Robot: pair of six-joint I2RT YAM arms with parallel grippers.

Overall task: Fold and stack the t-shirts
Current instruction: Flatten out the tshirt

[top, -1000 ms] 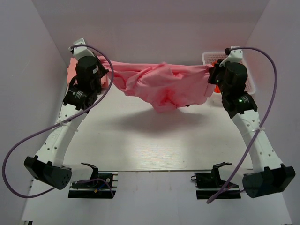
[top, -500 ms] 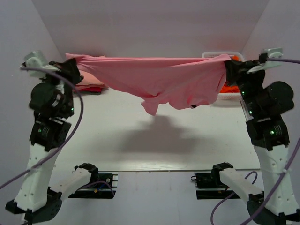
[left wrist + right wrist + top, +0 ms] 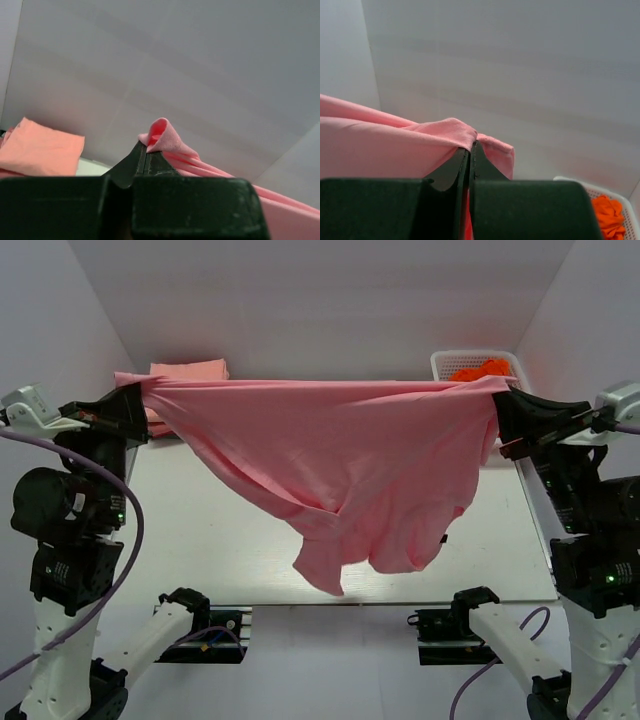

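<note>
A rose-pink t-shirt (image 3: 340,455) hangs stretched in the air between my two grippers, high above the table, its lower edge drooping towards the front. My left gripper (image 3: 140,392) is shut on the shirt's left corner; the pinched cloth (image 3: 165,139) bulges over my closed fingertips. My right gripper (image 3: 497,392) is shut on the shirt's right corner (image 3: 455,131). A folded salmon-peach shirt (image 3: 188,370) lies at the back left and also shows in the left wrist view (image 3: 37,150).
A white lattice basket (image 3: 478,360) at the back right holds bright orange-red cloth (image 3: 478,370), also seen in the right wrist view (image 3: 609,216). The white table (image 3: 220,540) lies below the hanging shirt. Grey walls enclose both sides and the back.
Both grippers have risen and spread wide apart, pulling the bunched pink shirt taut. The shirt has opened out and now hangs lower and flatter towards the front.
</note>
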